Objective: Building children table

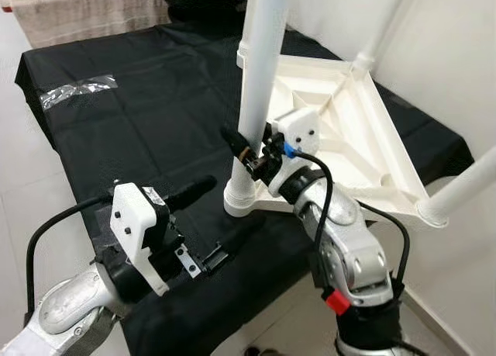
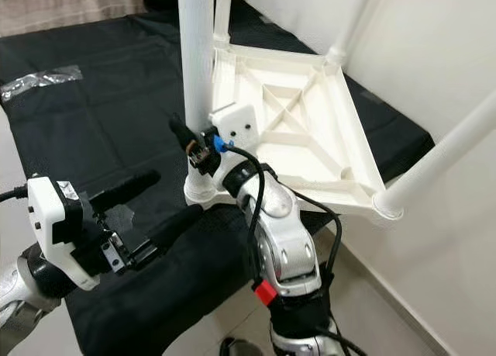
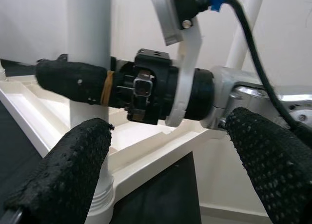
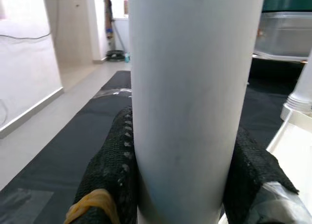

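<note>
- Four white legs stand up from the upturned tabletop [image 1: 364,131] lying on the black-draped counter [image 1: 139,115]; the nearest leg [image 1: 260,77] rises at the tabletop's 7 o'clock corner.
- Right pincer [image 1: 246,148] is clamped round that leg just above its socket, so seating or twisting it home looks like the step in hand.
- Left pincer [image 1: 205,216] hovers spread and empty at about 7 o'clock of the socket.
- Next it likely needs a firm downward turn; the other legs crowd the reach.
- Clear tape [image 1: 77,88] lies well apart at 10 o'clock.
</note>
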### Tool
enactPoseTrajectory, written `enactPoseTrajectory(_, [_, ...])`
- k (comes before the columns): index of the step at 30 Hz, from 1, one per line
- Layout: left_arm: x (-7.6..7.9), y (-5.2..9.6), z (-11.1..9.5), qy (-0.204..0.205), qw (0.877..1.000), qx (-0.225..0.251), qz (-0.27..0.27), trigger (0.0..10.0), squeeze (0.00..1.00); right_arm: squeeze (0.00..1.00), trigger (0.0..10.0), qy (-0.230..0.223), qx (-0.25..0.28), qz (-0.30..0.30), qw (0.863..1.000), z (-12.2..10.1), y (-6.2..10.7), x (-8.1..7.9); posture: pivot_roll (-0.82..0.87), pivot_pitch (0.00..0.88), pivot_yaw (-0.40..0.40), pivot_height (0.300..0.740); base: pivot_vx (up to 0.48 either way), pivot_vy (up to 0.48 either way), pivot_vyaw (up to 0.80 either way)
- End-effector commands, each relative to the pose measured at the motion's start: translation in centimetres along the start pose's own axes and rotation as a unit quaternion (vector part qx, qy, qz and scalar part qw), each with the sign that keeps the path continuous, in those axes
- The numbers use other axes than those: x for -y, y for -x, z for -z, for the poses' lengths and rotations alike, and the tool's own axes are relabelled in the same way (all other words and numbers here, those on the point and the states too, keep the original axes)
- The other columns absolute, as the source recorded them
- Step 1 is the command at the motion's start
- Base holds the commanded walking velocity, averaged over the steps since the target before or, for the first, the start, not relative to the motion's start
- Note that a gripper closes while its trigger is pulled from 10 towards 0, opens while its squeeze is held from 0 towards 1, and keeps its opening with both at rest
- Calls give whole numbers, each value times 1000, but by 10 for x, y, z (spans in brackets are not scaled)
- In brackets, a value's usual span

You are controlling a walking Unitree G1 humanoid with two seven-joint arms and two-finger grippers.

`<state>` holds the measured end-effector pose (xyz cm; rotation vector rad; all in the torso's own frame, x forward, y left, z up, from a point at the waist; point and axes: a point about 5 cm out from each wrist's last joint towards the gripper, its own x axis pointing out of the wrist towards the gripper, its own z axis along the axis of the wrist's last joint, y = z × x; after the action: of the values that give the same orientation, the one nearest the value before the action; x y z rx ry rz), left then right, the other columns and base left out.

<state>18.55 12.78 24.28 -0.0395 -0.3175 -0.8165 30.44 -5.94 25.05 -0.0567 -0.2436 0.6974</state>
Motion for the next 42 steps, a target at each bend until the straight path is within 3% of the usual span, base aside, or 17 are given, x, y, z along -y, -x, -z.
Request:
enactPoseTrajectory(1, [0,1,1,-4,1000,0,-1,10000,0,0,10000,-28,-68,-11,997,33,-1,6,73,218,-126,740,0,0,0])
enactPoseTrajectory(2, [0,1,1,-4,1000,0,-1,10000,0,0,10000,-28,-68,-11,997,33,-1,6,73,218,-126,740,0,0,0])
enactPoseTrajectory(3, [1,1,1,-3,1000,-1,-2,10000,0,1000,10000,-32,-38,-38,998,23,-5,7,76,223,-124,740,0,0,0])
enactPoseTrajectory(6, [2,1,1,-1,1000,-2,-1,10000,0,1000,10000,-37,-2,-68,997,9,-7,8,80,226,-123,740,0,0,0])
enactPoseTrajectory(8, [4,1,1,0,1000,-3,-1,10000,0,1000,10000,-25,20,-139,990,-4,-4,11,82,231,-122,740,0,0,0])
enactPoseTrajectory(12, [5,1,1,1,1000,-3,-1,10000,0,1000,10000,14,8,-221,975,-10,3,28,87,237,-128,740,0,0,0])
enactPoseTrajectory(15, [5,1,1,0,1000,-3,-1,10000,0,1000,10000,18,3,-238,971,-10,4,33,87,237,-128,740,0,0,0])
enactPoseTrajectory(19, [5,3,0,-1,1000,-4,-3,10000,0,1000,10000,25,11,-283,959,-23,0,63,98,242,-125,740,0,0,0])
enactPoseTrajectory(23, [5,4,-1,-1,1000,-4,-4,10000,0,1000,10000,29,12,-289,957,-25,-1,68,98,242,-125,740,0,0,0])
enactPoseTrajectory(24, [6,5,0,-1,1000,-7,-4,10000,0,0,10000,23,19,-300,953,-33,-8,77,106,239,-121,740,0,0,0])
enactPoseTrajectory(35, [10,4,1,2,1000,-12,3,10000,0,0,10000,36,21,-325,945,-43,-17,83,111,243,-123,740,0,0,0])
enactPoseTrajectory(40, [9,6,-1,-2,1000,-13,0,10000,0,0,10000,22,20,-389,921,-48,-10,86,107,252,-120,740,0,0,0])
enactPoseTrajectory(41, [9,6,-1,-1,1000,-14,2,10000,0,0,8235,19,20,-401,916,-48,-7,88,107,252,-120,740,0,0,0])
enactPoseTrajectory(42, [9,6,-1,0,1000,-14,3,10000,0,0,8235,14,20,-406,913,-49,-6,89,106,254,-119,740,0,0,0])
